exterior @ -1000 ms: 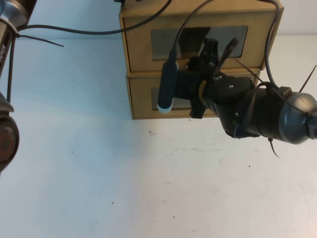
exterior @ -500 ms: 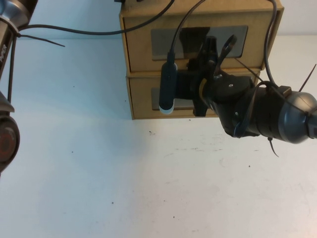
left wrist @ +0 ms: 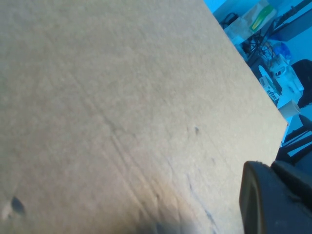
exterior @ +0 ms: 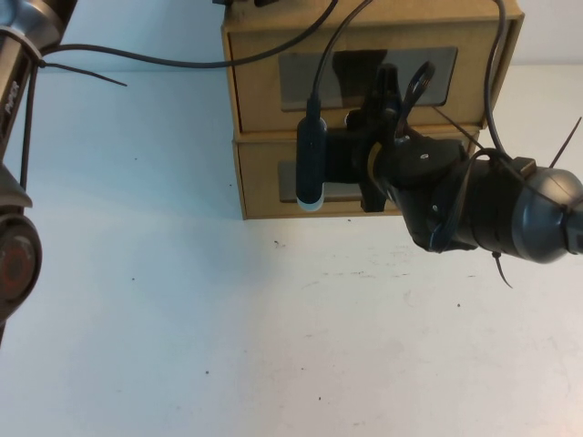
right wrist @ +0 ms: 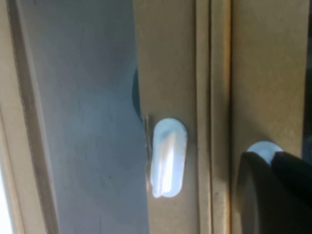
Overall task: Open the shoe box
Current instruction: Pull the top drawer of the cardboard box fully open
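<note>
High view first: we have two boxes (exterior: 369, 109) stacked at the far edge of the worktop (exterior: 182, 319), right of its middle, fronts toward us. Our right gripper (exterior: 393, 91) is nosed up against those fronts, about where the two meet. Its wrist view gives the detail: the jaws are drawn together over a white tab (right wrist: 263, 146) just past the seam and seem to pinch it. A second tab (right wrist: 168, 157) sits free beside the grey window (right wrist: 83, 122). Whose tab we hold, we cannot tell. Our left gripper (left wrist: 272, 175) is close to bare cardboard, fingers together, holding nothing. We judge the grasp made and the opening not yet begun. Next comes a straight, slow pull toward the near edge, so the tab stays pinched and the stack stays put.
</note>
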